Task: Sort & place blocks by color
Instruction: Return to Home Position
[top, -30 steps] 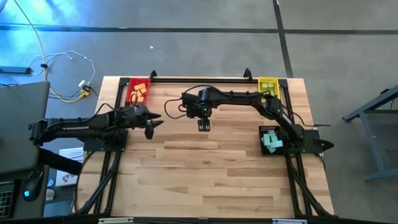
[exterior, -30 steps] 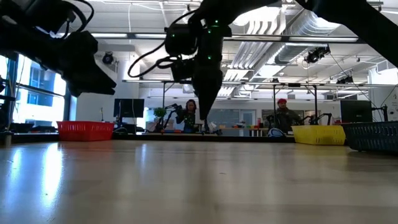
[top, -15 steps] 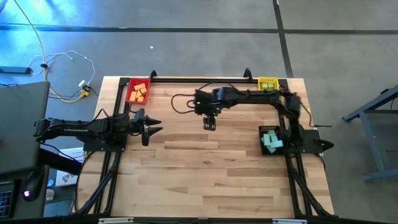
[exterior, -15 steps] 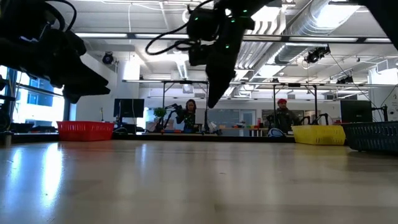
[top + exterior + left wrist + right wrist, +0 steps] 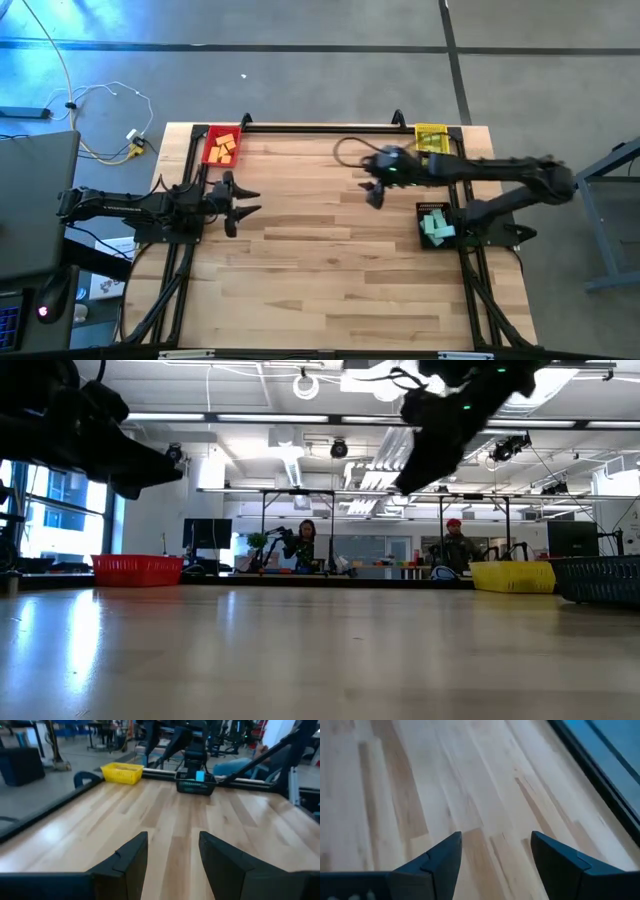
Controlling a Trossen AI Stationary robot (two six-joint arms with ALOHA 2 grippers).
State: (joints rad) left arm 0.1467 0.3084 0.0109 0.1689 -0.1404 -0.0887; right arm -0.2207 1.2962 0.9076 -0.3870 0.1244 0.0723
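Clearly nothing loose lies on the bench (image 5: 320,270) now. The orange blocks (image 5: 224,148) sit in the red tray (image 5: 207,140) at the 11 o'clock corner, and the teal blocks (image 5: 436,226) are heaped in the black bin (image 5: 424,212) near the 3 o'clock edge. What the yellow tray (image 5: 430,130) at 1 o'clock holds we cannot make out.

The left gripper (image 5: 240,203) hangs over the 9 o'clock side, just toward 5 o'clock from the red tray. Its fingers (image 5: 130,860) are apart, with bare wood between them.

The right gripper (image 5: 374,196) is out over the far half of the bench, right of centre. Its fingers (image 5: 442,860) are likewise spread and carry nothing.

We judge the sorting done, so what remains is folding both arms back to rest. For that move the relation that counts is on the right side: the teal blocks lie at about 4 o'clock from the right fingers, close by. The outstretched right arm runs between the yellow tray and the black bin — a retreat toward 3 o'clock should stay high enough to pass over both rims. The left arm has the shorter, freer way home.
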